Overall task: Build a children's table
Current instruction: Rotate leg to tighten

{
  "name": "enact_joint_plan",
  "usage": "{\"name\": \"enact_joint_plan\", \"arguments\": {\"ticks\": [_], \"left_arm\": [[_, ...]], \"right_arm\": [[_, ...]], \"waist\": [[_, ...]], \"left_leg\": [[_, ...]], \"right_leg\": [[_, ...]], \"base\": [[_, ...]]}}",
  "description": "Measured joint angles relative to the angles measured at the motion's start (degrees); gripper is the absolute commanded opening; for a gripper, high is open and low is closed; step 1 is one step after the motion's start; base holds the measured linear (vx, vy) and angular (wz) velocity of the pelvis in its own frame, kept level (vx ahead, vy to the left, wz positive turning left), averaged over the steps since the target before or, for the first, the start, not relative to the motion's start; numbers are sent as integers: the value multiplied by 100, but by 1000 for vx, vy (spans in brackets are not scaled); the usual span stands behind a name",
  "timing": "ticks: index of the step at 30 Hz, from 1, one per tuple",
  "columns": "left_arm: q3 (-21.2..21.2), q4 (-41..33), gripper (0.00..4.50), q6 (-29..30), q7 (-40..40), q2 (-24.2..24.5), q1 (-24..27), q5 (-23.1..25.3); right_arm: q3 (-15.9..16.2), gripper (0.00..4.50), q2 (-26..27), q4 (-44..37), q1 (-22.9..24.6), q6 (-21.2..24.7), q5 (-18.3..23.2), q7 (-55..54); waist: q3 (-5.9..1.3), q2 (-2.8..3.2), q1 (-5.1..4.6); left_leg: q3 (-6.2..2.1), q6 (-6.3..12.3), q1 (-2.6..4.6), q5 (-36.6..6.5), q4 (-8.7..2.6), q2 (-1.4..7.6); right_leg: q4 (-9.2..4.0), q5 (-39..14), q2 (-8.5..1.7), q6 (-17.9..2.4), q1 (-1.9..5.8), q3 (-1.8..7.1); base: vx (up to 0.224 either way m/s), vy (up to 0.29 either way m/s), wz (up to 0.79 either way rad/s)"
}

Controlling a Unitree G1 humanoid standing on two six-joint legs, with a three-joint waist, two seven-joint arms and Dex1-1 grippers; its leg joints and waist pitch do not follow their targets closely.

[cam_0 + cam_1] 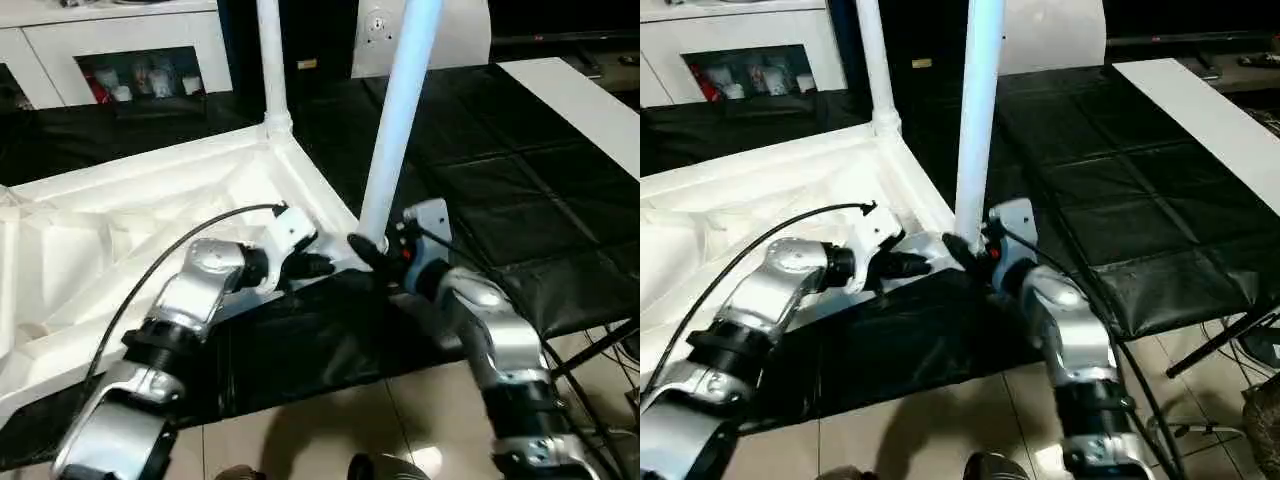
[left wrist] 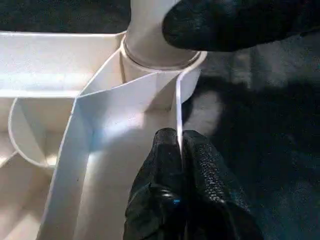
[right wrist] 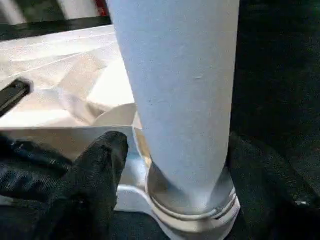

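Table (image 1: 130, 230), legs (image 1: 395, 120), cabinet (image 1: 110, 45): no legible writing, labels.

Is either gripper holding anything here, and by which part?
The left gripper is shut on the thin side wall of the tabletop, just by the corner socket. The right gripper brackets the base of the near leg; an actual grip cannot be told.

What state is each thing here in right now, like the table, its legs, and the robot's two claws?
Table top: upside down, ribbed side up.
Near leg: upright in its corner socket.
Far leg: upright in its socket.
Left gripper: shut on the table's edge wall.
Right gripper: fingers either side of the near leg's base.
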Motion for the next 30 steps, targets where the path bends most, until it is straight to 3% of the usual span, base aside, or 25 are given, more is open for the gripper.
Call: {"name": "enact_joint_plan", "arguments": {"ticks": [2,8,15,18,24,30], "left_arm": [[-86,6,0,-248,-347,195,53,-21],[-357,72,0,-860,-1510,582,127,-192],[-528,232,0,-1166,-2191,733,61,-247],[-632,330,0,-1360,-2482,789,7,-251],[-782,445,0,-1583,-2908,859,-91,-265],[-834,461,0,-1668,-3013,893,-115,-265]], "right_arm": [[130,377,-325,0,29,-105,33,471],[445,424,-1190,77,30,-550,238,2083],[697,424,-1762,304,-76,-924,348,3272],[753,424,-2029,429,-179,-967,475,3923],[939,360,-2127,594,-320,-1052,680,4770],[1029,315,-2134,711,-368,-1091,693,5022]], "waist": [[0,0,26],[-4,-8,238],[-8,-22,315],[-9,-26,395],[-15,-44,479],[-12,-51,498]], "left_leg": [[0,-11,1,7,3,2],[7,-11,3,12,12,6],[11,-9,1,10,30,7],[12,-9,3,11,33,13],[16,-8,-1,12,43,21],[17,-9,-2,12,44,22]], "right_leg": [[1,6,1,-1,1,0],[3,9,-3,2,12,0],[9,14,-8,1,17,0],[13,14,-5,2,18,-3],[13,13,-6,3,20,-9],[15,13,-6,4,20,-10]], "base": [[0,0,0],[0,0,0],[0,0,0],[0,0,0],[0,0,0],[0,0,0]]}}
